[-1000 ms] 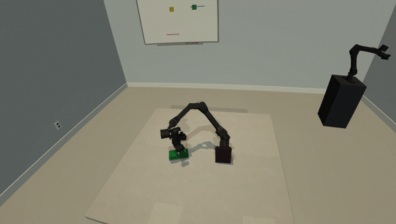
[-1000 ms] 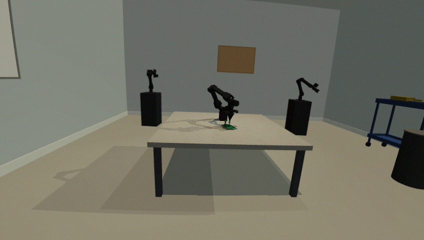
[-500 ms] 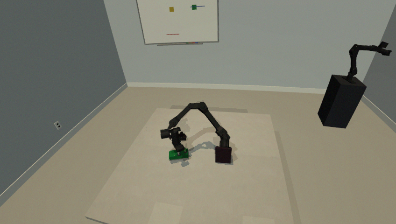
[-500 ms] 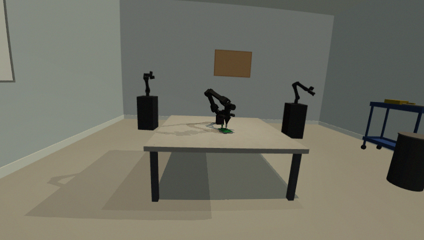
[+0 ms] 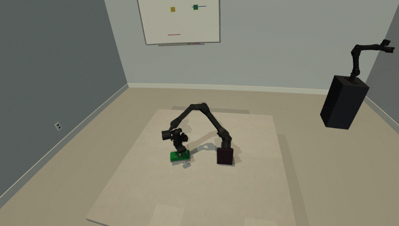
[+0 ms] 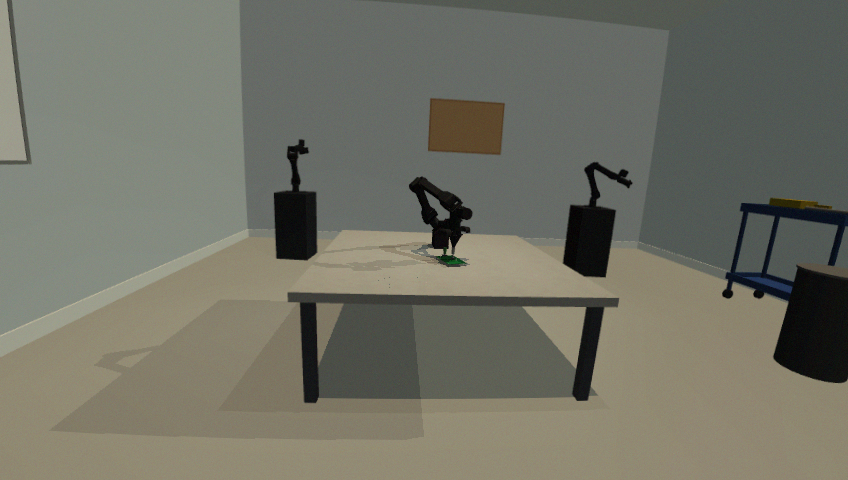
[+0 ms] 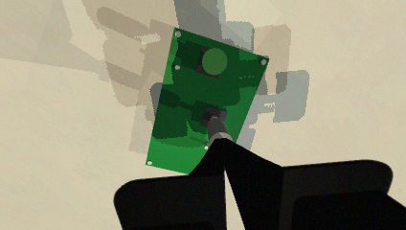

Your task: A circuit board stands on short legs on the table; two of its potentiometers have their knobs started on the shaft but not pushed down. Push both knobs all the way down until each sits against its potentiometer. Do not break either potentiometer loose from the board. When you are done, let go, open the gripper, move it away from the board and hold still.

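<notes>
The green circuit board [image 5: 174,157] [image 7: 165,149] stands on the table under my gripper [image 7: 220,144] [image 6: 454,245]. The gripper is shut and empty, its tips together at the upper end of a narrow grey knob [image 7: 218,128]. The tips seem to meet the knob's top; exact contact is hidden. The grey knob stands over a dark square potentiometer [image 7: 207,122]. A round green knob [image 7: 214,61] [image 6: 444,252] stands over the other dark potentiometer [image 7: 199,62], near the board's far end in the wrist view. How high either knob sits is hard to tell.
The arm base [image 5: 225,156] stands on the table [image 5: 207,193], to the right of the board in the top view. Small pale round spots show near the board's corners. Other arms on black pedestals [image 6: 295,226] [image 6: 589,240] stand away from the table.
</notes>
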Controlling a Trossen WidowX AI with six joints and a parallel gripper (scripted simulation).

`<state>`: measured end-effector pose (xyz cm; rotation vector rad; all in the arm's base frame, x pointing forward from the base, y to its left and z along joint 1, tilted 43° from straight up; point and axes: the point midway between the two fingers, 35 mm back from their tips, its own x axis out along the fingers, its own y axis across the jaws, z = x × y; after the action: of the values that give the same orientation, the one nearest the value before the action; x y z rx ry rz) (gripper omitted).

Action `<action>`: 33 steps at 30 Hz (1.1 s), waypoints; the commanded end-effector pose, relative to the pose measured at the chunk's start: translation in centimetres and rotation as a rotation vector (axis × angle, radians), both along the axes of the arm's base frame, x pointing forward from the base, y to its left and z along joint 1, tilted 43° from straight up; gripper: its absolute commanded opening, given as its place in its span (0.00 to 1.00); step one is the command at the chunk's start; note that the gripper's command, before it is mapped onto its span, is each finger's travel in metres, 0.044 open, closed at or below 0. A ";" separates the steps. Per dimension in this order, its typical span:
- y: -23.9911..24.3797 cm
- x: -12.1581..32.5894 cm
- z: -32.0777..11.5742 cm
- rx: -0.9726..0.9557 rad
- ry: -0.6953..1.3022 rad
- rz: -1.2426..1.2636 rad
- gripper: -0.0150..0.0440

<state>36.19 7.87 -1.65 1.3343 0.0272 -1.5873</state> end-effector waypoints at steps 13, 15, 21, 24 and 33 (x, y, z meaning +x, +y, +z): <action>-0.4 0.0 -0.4 -0.004 0.003 0.000 0.25; -0.4 0.1 -0.5 -0.004 0.003 0.000 0.25; -0.7 0.1 -0.8 -0.004 0.003 0.000 0.25; -0.7 0.1 -0.8 -0.004 0.003 0.000 0.25; -0.9 0.1 -1.0 -0.005 0.003 0.000 0.25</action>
<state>36.31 7.64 -2.05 1.3389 0.0308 -1.5792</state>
